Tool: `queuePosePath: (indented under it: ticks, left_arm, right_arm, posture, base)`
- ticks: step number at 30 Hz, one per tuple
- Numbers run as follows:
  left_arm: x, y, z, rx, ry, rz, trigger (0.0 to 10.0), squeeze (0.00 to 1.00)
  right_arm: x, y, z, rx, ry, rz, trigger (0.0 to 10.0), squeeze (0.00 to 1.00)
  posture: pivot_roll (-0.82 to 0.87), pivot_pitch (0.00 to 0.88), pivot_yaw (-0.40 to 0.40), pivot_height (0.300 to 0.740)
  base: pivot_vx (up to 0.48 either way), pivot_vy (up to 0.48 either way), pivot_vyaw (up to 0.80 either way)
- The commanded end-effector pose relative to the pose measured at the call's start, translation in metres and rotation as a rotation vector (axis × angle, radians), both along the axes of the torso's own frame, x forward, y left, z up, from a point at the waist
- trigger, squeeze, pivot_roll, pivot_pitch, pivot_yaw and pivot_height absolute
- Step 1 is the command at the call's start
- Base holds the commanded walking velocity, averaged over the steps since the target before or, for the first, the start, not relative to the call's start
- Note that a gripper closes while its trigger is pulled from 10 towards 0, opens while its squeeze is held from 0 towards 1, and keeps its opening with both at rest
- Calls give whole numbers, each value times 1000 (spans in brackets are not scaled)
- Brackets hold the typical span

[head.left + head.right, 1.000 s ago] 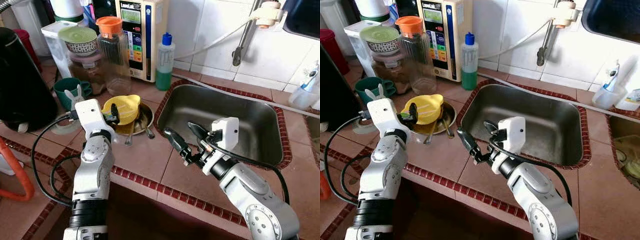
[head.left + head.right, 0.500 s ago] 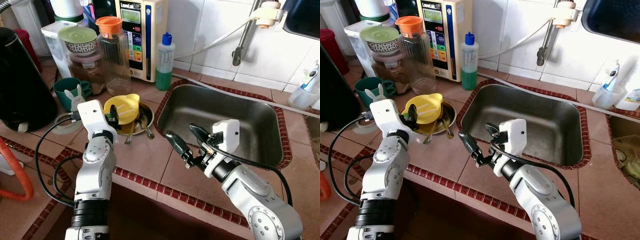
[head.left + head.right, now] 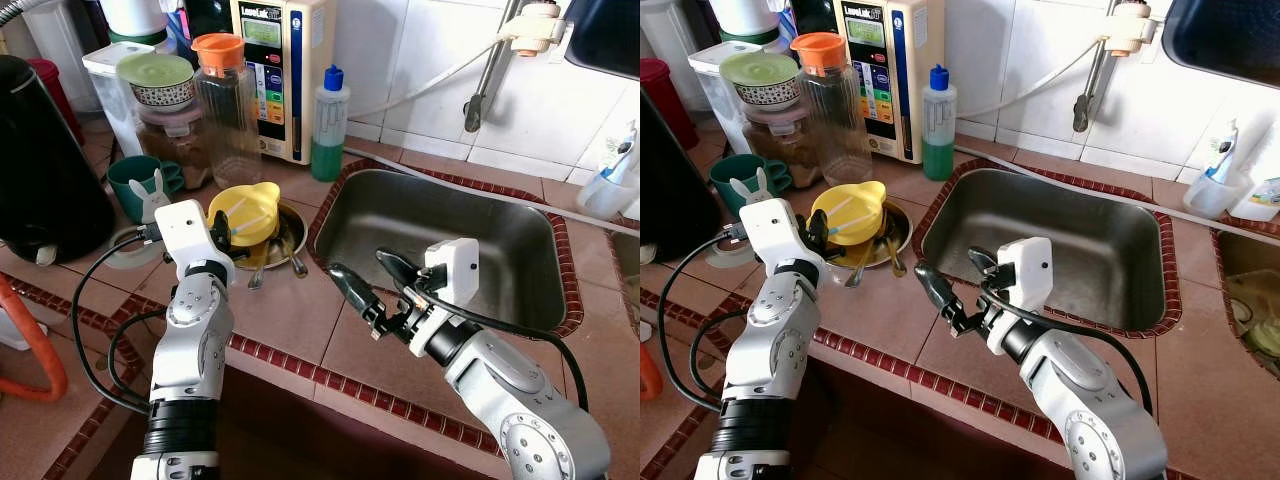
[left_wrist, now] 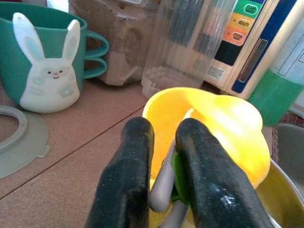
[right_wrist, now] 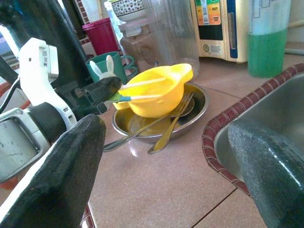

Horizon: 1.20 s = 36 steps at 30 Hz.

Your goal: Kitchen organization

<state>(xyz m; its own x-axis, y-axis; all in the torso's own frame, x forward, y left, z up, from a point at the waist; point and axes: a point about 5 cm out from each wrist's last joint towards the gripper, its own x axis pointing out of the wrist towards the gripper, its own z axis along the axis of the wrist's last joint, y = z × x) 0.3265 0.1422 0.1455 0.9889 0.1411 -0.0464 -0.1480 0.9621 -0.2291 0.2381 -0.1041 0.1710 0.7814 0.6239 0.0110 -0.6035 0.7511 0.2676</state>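
Observation:
A yellow bowl (image 3: 245, 210) sits tilted in a shallow metal dish (image 3: 293, 228) on the tiled counter, left of the sink (image 3: 500, 235). A fork and a spoon (image 3: 297, 262) also lie in the dish. My left gripper (image 3: 222, 228) is at the bowl's near rim. It is shut on a utensil with a green and pale handle (image 4: 176, 176) that lies across the bowl (image 5: 159, 90). My right gripper (image 3: 360, 265) hovers open over the counter by the sink's front left corner. Nothing is between its fingers (image 5: 71, 166).
Behind the dish stand a green rabbit mug (image 3: 140, 185), a glass jar with an orange lid (image 3: 225, 100), a green soap bottle (image 3: 328, 125) and a water purifier (image 3: 280, 60). A black kettle (image 3: 45, 170) is at far left. Bare counter lies before the dish.
The yellow bowl has tipped up, so its face now shows rounder, with the pale utensil across it. The left gripper shifted slightly. The right gripper barely moved.

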Motion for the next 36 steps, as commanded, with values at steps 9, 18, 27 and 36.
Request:
queuePosePath:
  ticks: [9,18,27,36]
  left_arm:
    - [0,0,11,45,-52,17,0,0]
    - [0,-8,22,140,-124,-21,0,0]
    - [-3,-15,32,234,-198,-59,10000,0]
    - [-6,-31,51,295,-321,-144,10000,0]
  right_arm:
    - [-2,1,5,-3,-18,13,10000,0]
    - [-1,0,6,-5,-23,6,10000,0]
    - [-1,-1,6,-6,-24,-2,10000,0]
    - [5,-5,8,6,-32,-48,10000,0]
  posture:
    - [43,0,-10,740]
    - [42,0,-12,740]
    - [45,0,-13,740]
    - [47,0,-16,740]
  base:
    - [0,0,0]
    - [0,0,0]
    - [0,0,0]
    - [0,0,0]
